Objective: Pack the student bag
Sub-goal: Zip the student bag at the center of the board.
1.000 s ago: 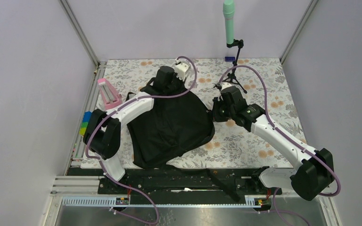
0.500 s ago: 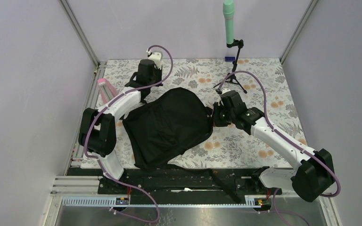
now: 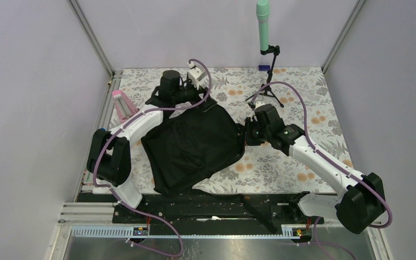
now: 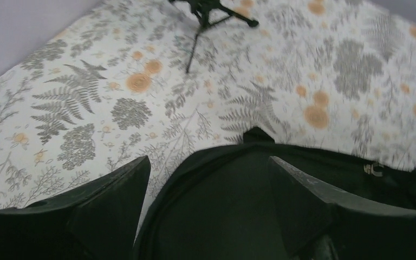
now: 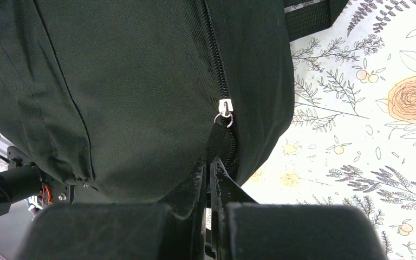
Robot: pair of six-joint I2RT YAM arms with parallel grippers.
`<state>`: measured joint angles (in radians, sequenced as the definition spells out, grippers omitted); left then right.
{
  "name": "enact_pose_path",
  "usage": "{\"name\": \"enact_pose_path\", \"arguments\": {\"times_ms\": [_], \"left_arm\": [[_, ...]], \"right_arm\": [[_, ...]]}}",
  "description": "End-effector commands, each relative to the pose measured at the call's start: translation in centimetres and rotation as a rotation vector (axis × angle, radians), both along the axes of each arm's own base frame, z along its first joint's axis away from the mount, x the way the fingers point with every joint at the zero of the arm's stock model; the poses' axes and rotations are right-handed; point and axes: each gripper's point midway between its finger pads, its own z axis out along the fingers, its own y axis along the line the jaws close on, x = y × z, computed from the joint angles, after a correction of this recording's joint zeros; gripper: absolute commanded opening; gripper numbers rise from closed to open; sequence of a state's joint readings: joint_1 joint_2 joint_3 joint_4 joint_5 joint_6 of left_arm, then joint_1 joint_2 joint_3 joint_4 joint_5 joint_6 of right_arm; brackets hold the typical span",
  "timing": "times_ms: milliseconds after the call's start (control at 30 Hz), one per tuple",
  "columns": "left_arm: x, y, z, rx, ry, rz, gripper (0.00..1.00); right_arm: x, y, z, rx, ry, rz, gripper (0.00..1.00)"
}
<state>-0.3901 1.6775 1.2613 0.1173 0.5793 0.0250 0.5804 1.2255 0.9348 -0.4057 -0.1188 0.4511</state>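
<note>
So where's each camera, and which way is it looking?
Top: high behind the arms, looking down at the table; both arms show, left hand and right hand at the student bag.
Left wrist: on the left arm, looking past its open fingers over the bag toward a tripod.
Right wrist: on the right arm, facing the bag's side; its shut fingers pinch the zipper pull.
Shared: top and left wrist both show the tripod.

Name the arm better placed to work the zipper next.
The right arm: its jaws are shut on the zipper pull strap of the student bag; the left arm's jaws stand open over the bag's top edge, gripping nothing.
</note>
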Motion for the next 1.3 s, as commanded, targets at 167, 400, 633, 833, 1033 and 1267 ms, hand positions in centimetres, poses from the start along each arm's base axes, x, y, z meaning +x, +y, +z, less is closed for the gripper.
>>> {"name": "enact_pose_path", "arguments": {"times_ms": [167, 400, 633, 833, 1033, 1267], "left_arm": [[-3.6, -3.5, -1.2, 0.219, -0.248, -0.248, 0.96], [-3.9, -4.9, -4.1, 0.398, -0.323, -0.265, 0.98], [-3.6, -6.5, -4.8, 0.496, -0.471, -0.256, 0.97], [-3.2, -7.3, -4.7, 0.478, -0.432, -0.258, 0.58], [-3.2, -7.3, -4.9, 0.481, -0.402, -0.256, 0.11], [-0.9, -6.3, -3.9, 0.488, -0.412, -0.096, 0.00]], "right_arm": [[-0.1, 0.8, 2.1, 0.070, -0.041, 0.027, 0.00], [-0.1, 1.0, 2.4, 0.082, -0.042, 0.032, 0.00], [-0.1, 1.0, 2.5, 0.084, -0.044, 0.028, 0.00], [-0.3, 0.7, 2.3, 0.080, -0.046, 0.020, 0.00], [-0.3, 0.6, 2.3, 0.075, -0.048, 0.015, 0.00], [0.0, 0.3, 1.9, 0.060, -0.049, -0.001, 0.00]]}}
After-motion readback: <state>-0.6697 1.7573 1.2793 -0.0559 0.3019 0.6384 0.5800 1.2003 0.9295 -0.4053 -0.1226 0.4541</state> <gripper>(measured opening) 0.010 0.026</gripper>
